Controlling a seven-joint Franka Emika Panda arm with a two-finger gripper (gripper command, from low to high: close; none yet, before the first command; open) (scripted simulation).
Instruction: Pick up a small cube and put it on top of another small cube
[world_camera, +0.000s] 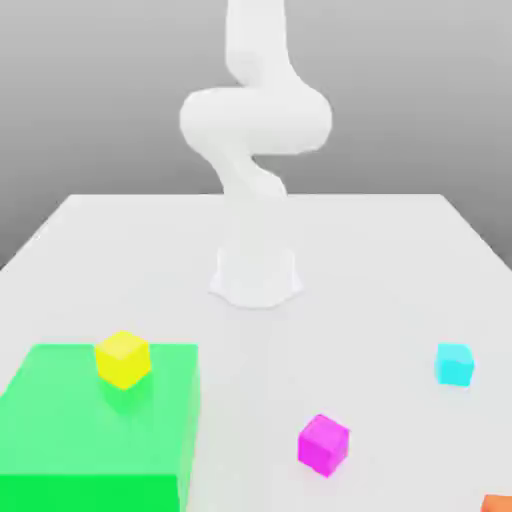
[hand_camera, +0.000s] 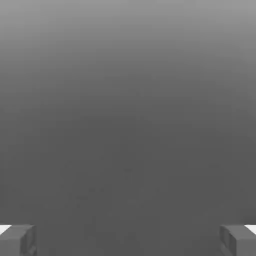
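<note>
My fingers (hand_camera: 128, 240) stand wide apart with nothing between them, their two grey tips (hand_camera: 17, 240) at the edges of my hand view over bare grey ground. None of the cubes lies near them. On the white worktop (world_camera: 380, 270), the magenta cube (world_camera: 323, 444) sits alone. Toward the exterior view's left, the yellow cube (world_camera: 123, 359) rests on top of the flat green block (world_camera: 90, 440). A cyan cube (world_camera: 454, 363) sits toward the right, and an orange cube (world_camera: 498, 503) at the corner.
</note>
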